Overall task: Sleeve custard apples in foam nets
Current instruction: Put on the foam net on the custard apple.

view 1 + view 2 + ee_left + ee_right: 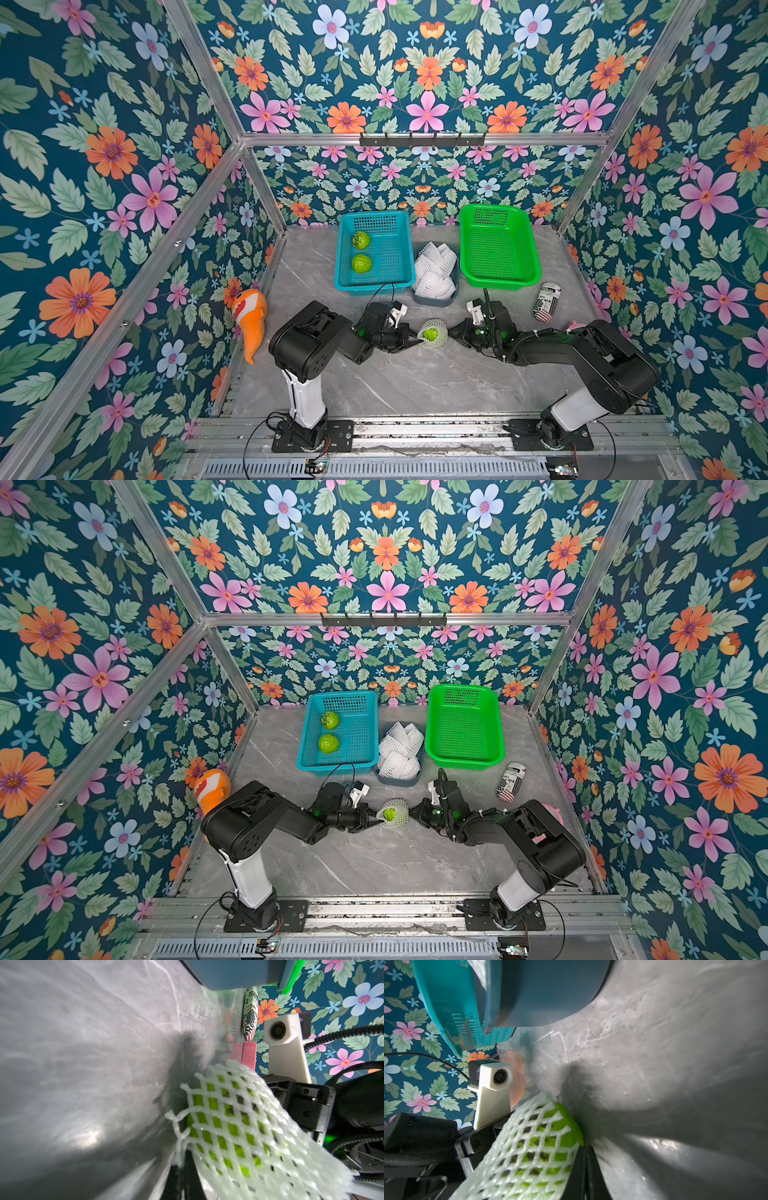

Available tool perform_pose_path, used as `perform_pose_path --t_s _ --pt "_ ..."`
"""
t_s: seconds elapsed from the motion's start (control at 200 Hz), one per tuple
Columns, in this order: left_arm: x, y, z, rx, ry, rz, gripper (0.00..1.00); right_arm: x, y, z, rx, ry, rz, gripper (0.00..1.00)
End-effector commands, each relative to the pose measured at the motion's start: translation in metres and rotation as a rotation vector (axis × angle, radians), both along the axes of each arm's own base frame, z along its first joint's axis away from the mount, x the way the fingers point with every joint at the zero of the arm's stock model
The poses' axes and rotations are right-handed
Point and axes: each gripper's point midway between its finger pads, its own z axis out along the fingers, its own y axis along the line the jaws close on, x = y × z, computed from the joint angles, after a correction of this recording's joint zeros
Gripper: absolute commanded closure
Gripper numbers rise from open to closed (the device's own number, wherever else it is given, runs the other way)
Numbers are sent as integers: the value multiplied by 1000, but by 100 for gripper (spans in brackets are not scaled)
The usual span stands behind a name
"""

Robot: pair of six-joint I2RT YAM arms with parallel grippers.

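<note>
Custard apple (431, 333) mostly behind foam net (441, 336)

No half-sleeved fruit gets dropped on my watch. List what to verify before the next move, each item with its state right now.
1. Left gripper shut on the foam net: ok.
2. Right gripper shut on the net's opposite side: ok.
3. Netted custard apple fully covered: not ok, one end pokes bare past the net's edge.
4. Green basket, the likely drop spot, ready: ok, nothing in it.
5. Two bare custard apples waiting in the teal basket: ok.
6. Spare nets in the grey bin: ok.
</note>
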Motion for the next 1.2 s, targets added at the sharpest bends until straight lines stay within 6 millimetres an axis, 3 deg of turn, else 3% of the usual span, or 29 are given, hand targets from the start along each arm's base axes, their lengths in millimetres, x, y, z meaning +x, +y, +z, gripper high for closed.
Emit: perform_pose_path --t_s 0.0,0.235,0.36,0.54,0.645,0.745,0.885,1.015,1.195 --pt "-3 16 -34 140 29 39 100 -1 -4 -7 -54 4 -1 100" --pt "-6 16 -34 141 29 34 100 0 -5 4 -80 -27 13 100" --pt "-7 17 -35 143 29 33 100 0 -10 14 -84 -47 1 88" --pt "-8 18 -33 141 25 31 100 -1 -20 22 -96 -60 -20 81" --pt "-8 18 -33 141 25 31 100 0 -24 33 -87 -89 -27 71" --pt "-8 18 -33 141 26 30 100 -2 -18 49 -63 -128 8 62" --pt "-9 18 -34 141 27 29 100 -4 -1 67 -36 -170 73 56" --pt "-9 18 -34 139 27 27 100 -5 8 68 -30 -176 107 52" --pt "-9 17 -33 138 24 25 100 -3 14 61 -43 -162 127 56"
